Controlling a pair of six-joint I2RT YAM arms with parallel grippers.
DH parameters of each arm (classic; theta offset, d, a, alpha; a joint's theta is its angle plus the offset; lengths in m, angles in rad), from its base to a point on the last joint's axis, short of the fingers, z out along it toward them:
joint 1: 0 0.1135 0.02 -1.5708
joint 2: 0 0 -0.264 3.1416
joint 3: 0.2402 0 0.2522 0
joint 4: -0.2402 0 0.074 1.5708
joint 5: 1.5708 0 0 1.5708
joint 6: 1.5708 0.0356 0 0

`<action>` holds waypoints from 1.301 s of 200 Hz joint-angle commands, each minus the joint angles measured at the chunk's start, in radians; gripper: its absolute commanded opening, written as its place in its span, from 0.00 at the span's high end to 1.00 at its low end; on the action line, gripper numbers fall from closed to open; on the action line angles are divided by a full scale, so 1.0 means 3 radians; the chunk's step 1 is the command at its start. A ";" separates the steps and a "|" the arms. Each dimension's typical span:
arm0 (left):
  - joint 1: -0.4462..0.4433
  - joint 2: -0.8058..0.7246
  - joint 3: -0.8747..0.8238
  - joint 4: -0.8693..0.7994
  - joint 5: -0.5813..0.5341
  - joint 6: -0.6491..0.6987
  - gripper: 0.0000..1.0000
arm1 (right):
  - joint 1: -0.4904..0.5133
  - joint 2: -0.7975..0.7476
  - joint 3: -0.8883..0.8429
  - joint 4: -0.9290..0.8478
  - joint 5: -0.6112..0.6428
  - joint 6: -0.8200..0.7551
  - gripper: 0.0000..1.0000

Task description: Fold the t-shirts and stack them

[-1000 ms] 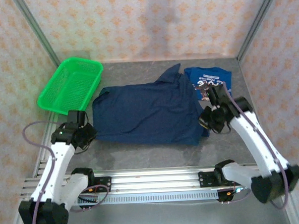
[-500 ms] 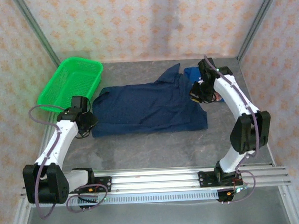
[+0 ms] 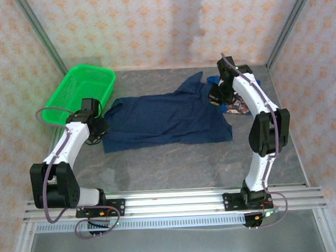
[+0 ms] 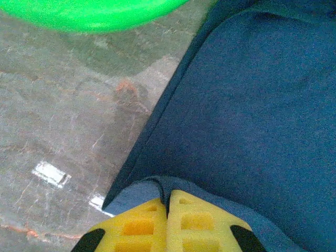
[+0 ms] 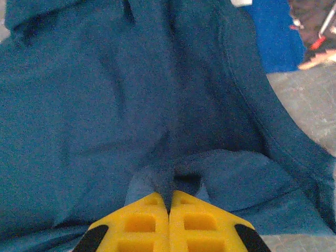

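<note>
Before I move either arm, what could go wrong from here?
1. The left end effector and right end effector each pinch only a thin fold of the navy t-shirt; a quick pull may slip it free.
2. The blue t-shirt lies just beside the right grip, so it could get dragged or covered.
3. The green basket sits close to the left arm; an outward swing may knock it.

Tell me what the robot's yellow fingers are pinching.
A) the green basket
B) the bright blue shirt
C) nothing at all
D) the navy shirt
D: in the wrist views, the left fingers and the right fingers are each shut on a fold of the navy shirt.
</note>
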 commanded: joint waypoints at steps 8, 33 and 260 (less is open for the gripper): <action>0.0051 0.0184 0.0178 0.0076 -0.0085 0.0117 1.00 | -0.0028 0.0175 0.0249 -0.0065 0.0003 -0.0088 1.00; 0.0056 0.0360 0.0286 0.0092 -0.0078 0.0140 1.00 | -0.0033 0.0320 0.0394 -0.0082 0.0031 -0.0100 1.00; 0.0055 -0.0705 0.0352 -0.0220 0.0571 -0.0139 0.15 | -0.0252 -0.0753 -0.0386 0.0386 -0.0395 0.0149 0.22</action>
